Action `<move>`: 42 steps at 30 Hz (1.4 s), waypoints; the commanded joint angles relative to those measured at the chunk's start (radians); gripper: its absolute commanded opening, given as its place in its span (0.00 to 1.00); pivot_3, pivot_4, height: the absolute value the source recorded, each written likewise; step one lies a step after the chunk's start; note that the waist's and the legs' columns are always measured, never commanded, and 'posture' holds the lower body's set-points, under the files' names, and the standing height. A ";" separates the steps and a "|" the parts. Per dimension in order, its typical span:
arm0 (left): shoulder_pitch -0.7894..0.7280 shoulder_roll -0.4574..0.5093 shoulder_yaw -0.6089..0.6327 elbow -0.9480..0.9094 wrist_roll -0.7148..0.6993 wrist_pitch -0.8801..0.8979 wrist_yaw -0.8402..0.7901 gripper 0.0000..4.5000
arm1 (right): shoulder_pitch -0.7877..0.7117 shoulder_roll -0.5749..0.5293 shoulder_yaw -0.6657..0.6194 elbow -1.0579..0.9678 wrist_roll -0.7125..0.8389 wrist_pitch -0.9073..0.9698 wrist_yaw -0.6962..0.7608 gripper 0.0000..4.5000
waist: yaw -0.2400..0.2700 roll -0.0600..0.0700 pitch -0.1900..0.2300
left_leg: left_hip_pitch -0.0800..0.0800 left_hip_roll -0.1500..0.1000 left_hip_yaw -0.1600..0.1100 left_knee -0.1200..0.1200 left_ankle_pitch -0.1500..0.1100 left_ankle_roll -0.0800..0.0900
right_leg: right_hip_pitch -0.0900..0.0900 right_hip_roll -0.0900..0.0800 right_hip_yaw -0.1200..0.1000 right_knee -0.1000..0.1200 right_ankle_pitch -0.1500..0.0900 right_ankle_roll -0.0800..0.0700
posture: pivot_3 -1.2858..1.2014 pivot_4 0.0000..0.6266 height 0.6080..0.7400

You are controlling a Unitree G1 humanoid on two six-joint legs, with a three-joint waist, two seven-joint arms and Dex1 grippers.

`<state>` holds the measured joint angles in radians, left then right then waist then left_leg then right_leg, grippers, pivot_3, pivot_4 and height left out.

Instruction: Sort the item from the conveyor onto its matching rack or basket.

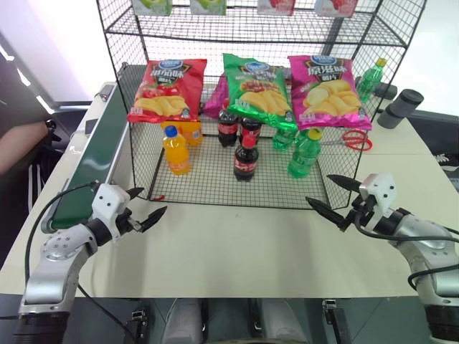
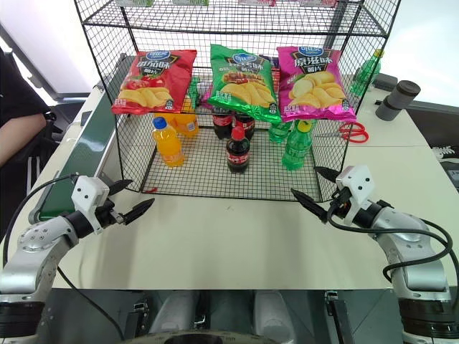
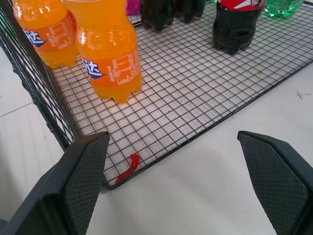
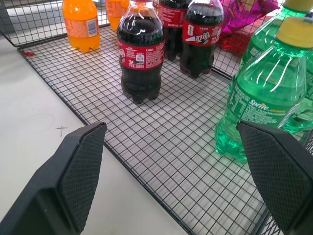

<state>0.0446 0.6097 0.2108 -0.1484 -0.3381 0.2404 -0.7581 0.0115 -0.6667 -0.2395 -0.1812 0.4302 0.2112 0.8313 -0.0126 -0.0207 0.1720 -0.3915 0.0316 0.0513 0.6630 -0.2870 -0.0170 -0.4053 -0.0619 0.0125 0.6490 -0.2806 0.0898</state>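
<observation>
A small cola bottle (image 1: 245, 160) with a red cap and red label stands upright on the grid floor of the black wire-mesh rack (image 1: 215, 188), near its front edge and about the middle. Two more cola bottles (image 1: 238, 127) stand just behind it. To its left stands an orange soda bottle (image 1: 176, 151); to its right, a green bottle (image 1: 305, 153) with a yellow cap. Three chip bags (image 1: 256, 89) hang across the rack's front, red, green and pink. The dark green conveyor (image 1: 97, 154) runs along the left side of the rack. The left gripper (image 1: 147, 206) hovers over the white table (image 1: 237, 251) near the rack's front left corner, fingers spread wide and empty. The right gripper (image 1: 332, 196) hovers near the front right corner, likewise open and holding nothing. Red scissors (image 1: 355, 140) lie far right.
</observation>
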 commanded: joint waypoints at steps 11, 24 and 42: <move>0.003 0.011 0.023 -0.032 -0.012 0.012 0.002 1.00 | 0.004 -0.007 -0.024 -0.028 0.016 -0.008 0.008 0.99 | 0.000 0.000 0.000 | 0.000 0.000 0.000 0.000 0.000 0.000 | 0.000 0.000 0.000 0.000 0.000 0.000 | 0.52 0.24 1.00; 0.015 0.007 0.028 -0.034 -0.021 0.016 0.003 1.00 | 0.002 -0.002 -0.017 -0.024 0.010 -0.010 0.010 0.99 | 0.000 0.000 0.000 | 0.000 0.000 0.000 0.000 0.000 0.000 | 0.000 0.001 0.000 0.000 0.000 0.000 | 0.52 0.24 1.00; 0.006 -0.009 0.026 -0.030 -0.024 0.013 0.024 1.00 | -0.027 0.012 0.009 0.014 -0.003 -0.028 0.022 0.99 | 0.000 0.000 0.000 | 0.000 0.000 0.000 0.001 0.000 0.000 | 0.000 0.001 0.000 0.000 0.000 0.000 | 0.52 0.24 1.00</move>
<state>0.0620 0.6033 0.2134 -0.1500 -0.3459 0.2582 -0.7423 -0.0028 -0.6603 -0.2272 -0.1631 0.4252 0.2049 0.8501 -0.0130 -0.0208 0.1720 -0.3912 0.0315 0.0514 0.6635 -0.2870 -0.0170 -0.4050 -0.0609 0.0125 0.6495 -0.2805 0.0901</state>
